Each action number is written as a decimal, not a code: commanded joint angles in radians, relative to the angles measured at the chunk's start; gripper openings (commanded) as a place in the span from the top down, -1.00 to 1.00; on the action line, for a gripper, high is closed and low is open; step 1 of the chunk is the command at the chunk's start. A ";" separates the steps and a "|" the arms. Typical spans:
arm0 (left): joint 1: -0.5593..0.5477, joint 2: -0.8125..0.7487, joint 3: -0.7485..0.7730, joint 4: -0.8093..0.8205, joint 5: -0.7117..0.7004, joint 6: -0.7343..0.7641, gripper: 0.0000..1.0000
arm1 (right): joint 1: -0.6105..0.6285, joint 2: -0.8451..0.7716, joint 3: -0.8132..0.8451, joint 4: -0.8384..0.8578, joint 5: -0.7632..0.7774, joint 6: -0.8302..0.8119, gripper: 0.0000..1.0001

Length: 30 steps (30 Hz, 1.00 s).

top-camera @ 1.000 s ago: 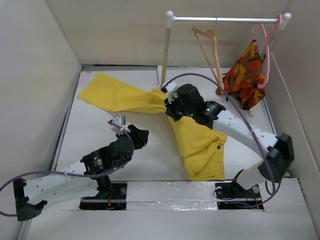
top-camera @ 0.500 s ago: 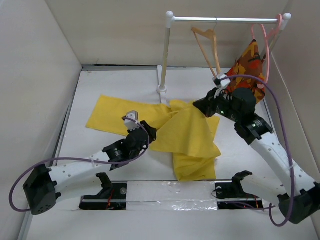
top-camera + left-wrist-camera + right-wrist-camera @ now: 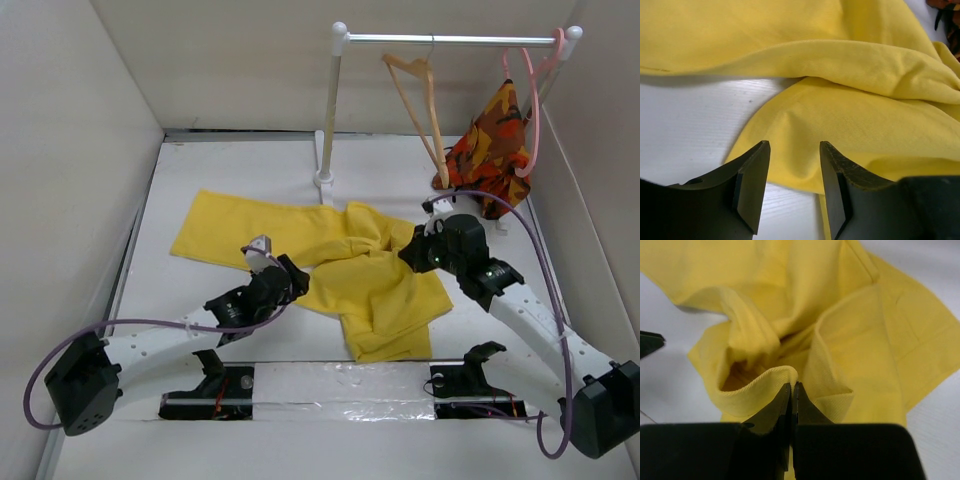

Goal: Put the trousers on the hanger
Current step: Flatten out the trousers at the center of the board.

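Your right hand (image 3: 791,389) clamped on trousers (image 3: 260,232) fold, left hand (image 3: 792,170) gaping, empty, over cloth edge. Hanger (image 3: 433,105) hangs beyond right hand, so right arm's closer.

White tabletop (image 3: 200,170) enclosed by pale walls (image 3: 80,150), large bright yellow cloth trousers (image 3: 370,290) laid crumpled across its middle, white rack post (image 3: 330,110) set upright near its far edge.

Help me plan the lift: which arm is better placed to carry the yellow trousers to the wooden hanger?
Right. The right gripper is shut on a fold of the trousers and sits nearer the hanger on the rail. The left gripper is open at the cloth's edge, gripping nothing.
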 commanded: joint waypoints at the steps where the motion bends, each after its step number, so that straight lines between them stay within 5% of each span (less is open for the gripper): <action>1: 0.033 -0.081 -0.056 -0.065 -0.061 -0.080 0.11 | 0.004 -0.018 -0.061 -0.005 0.055 0.033 1.00; 5: 0.243 -0.119 -0.060 0.038 -0.035 -0.034 -0.12 | 0.037 -0.037 -0.036 -0.058 0.108 0.018 0.84; 9: 0.625 -0.011 0.082 0.097 0.082 0.039 -0.14 | 0.082 -0.061 -0.030 -0.041 0.056 0.022 -0.16; 12: 0.710 0.164 0.249 0.057 0.068 0.101 -0.15 | 0.120 -0.081 -0.021 -0.051 0.093 0.014 -0.59; 15: 0.806 0.392 0.411 -0.049 0.045 0.177 -0.16 | 0.123 -0.145 -0.032 -0.045 0.188 0.030 -0.72; 19: 0.922 0.658 0.629 -0.140 0.147 0.239 -0.13 | 0.076 -0.238 -0.053 -0.011 0.157 0.051 -0.72; 24: 0.977 0.793 0.748 -0.190 0.157 0.300 -0.13 | -0.021 -0.354 -0.055 -0.018 0.197 0.083 -0.56; 26: 0.977 0.859 0.826 -0.244 0.116 0.340 -0.13 | -0.064 -0.383 -0.046 -0.022 0.202 0.096 -0.24; 27: 0.977 0.879 0.849 -0.259 0.106 0.351 -0.13 | -0.076 -0.382 -0.047 -0.017 0.238 0.097 0.33; 28: 0.977 0.917 0.895 -0.287 0.081 0.359 -0.13 | -0.088 -0.375 -0.050 -0.014 0.254 0.100 0.57; 30: 0.977 0.947 0.926 -0.298 0.070 0.385 -0.13 | -0.128 -0.310 -0.079 0.021 0.294 0.116 0.88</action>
